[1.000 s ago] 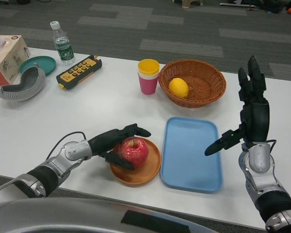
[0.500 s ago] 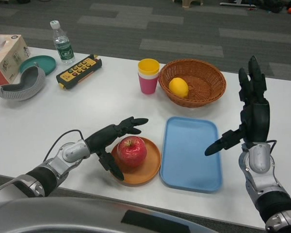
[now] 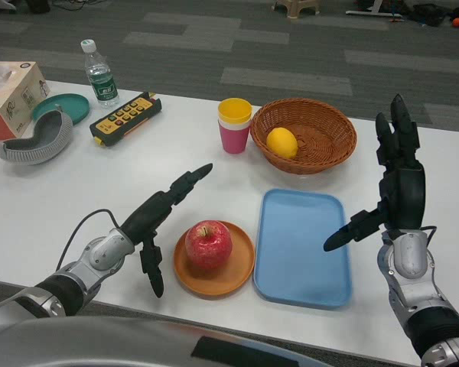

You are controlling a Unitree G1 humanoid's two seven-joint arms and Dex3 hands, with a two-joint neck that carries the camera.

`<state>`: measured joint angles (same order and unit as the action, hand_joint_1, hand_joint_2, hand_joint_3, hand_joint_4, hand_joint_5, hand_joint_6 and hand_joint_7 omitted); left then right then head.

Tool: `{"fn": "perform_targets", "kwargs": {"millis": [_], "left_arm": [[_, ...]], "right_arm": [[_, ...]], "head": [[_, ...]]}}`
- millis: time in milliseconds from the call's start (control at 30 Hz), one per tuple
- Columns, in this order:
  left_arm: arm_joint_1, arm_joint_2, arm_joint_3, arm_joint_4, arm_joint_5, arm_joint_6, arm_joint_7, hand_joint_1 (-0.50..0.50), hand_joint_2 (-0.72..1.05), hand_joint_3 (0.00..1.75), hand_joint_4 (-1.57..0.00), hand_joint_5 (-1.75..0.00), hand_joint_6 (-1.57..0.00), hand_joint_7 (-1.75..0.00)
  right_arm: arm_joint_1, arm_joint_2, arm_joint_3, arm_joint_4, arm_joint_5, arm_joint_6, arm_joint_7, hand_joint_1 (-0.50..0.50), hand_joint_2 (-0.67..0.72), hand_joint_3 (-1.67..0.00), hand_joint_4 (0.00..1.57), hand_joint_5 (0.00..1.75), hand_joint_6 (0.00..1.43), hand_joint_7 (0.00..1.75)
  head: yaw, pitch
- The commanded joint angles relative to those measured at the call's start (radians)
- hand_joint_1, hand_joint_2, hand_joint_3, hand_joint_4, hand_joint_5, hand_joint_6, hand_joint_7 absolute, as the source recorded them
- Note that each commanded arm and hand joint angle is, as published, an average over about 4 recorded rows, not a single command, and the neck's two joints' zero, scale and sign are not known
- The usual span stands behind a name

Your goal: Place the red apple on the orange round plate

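Desk (image 3: 176, 153) carries everything. At six o'clock sits the orange round plate (image 3: 241, 269), the red apple (image 3: 208, 245) upright on it, so the placing looks done. At its nine o'clock the left robot hand (image 3: 154, 222) hangs wide, empty, clear of the fruit. At three o'clock the right robot hand (image 3: 394, 195) waits raised, fingers spread.

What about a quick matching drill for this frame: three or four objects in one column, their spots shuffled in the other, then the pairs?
Things:
1. red apple
2. lemon
3. blue tray
4. left hand

Places:
A. in the wicker basket
B. on the orange round plate
C. open, just left of the plate, holding nothing
D. bare, between the plate and the right hand

Pairs: 1-B, 2-A, 3-D, 4-C
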<state>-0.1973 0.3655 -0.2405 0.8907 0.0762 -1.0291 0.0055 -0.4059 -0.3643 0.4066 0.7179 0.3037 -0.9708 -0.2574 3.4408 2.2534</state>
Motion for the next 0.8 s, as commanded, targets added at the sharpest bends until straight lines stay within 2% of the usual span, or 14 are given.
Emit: {"fn": "perform_targets", "kwargs": {"millis": [33, 133, 333, 500, 633, 667, 800], "left_arm": [[0.006, 0.007, 0.015, 0.039, -0.036, -0.082, 0.134, -0.50, -0.64, 0.09, 0.00, 0.00, 0.00, 0.00], [0.006, 0.003, 0.010, 0.045, -0.107, -0.111, 0.192, -0.50, -0.64, 0.09, 0.00, 0.00, 0.00, 0.00], [0.004, -0.005, 0.012, -0.006, -0.244, -0.128, 0.197, -0.50, -0.64, 0.09, 0.00, 0.00, 0.00, 0.00], [-0.011, -0.012, 0.033, -0.095, -0.348, -0.132, 0.197, -0.50, -0.64, 0.04, 0.00, 0.00, 0.00, 0.00], [-0.022, -0.015, 0.068, -0.143, -0.394, -0.130, 0.194, -0.50, -0.64, 0.04, 0.00, 0.00, 0.00, 0.00], [-0.024, -0.015, 0.082, -0.157, -0.400, -0.128, 0.193, -0.50, -0.64, 0.07, 0.00, 0.00, 0.00, 0.00], [-0.028, -0.018, 0.115, -0.209, -0.431, -0.113, 0.192, -0.50, -0.64, 0.07, 0.00, 0.00, 0.00, 0.00]], "right_arm": [[0.006, -0.004, -0.008, 0.000, 0.006, -0.002, -0.002, -0.29, 0.65, 0.00, 0.00, 0.00, 0.00, 0.00], [0.006, -0.004, -0.006, 0.001, 0.006, -0.002, -0.002, -0.29, 0.65, 0.00, 0.00, 0.00, 0.00, 0.00], [0.003, -0.004, -0.005, 0.002, 0.008, -0.002, -0.002, -0.29, 0.63, 0.00, 0.00, 0.00, 0.00, 0.00], [0.001, -0.003, -0.005, 0.007, 0.007, -0.002, -0.002, -0.29, 0.63, 0.00, 0.00, 0.00, 0.00, 0.00], [0.001, -0.002, -0.005, 0.009, 0.007, -0.001, -0.002, -0.29, 0.65, 0.00, 0.00, 0.00, 0.00, 0.00], [0.001, -0.002, -0.006, 0.010, 0.007, 0.000, -0.002, -0.29, 0.65, 0.00, 0.00, 0.00, 0.00, 0.00], [-0.002, -0.001, -0.005, 0.014, 0.007, 0.000, -0.002, -0.29, 0.61, 0.00, 0.00, 0.00, 0.00, 0.00]], "head": [[0.000, 0.009], [0.000, 0.009], [0.000, 0.009], [0.000, 0.009], [-0.023, 0.086], [-0.018, 0.071], [-0.043, 0.099]]}}
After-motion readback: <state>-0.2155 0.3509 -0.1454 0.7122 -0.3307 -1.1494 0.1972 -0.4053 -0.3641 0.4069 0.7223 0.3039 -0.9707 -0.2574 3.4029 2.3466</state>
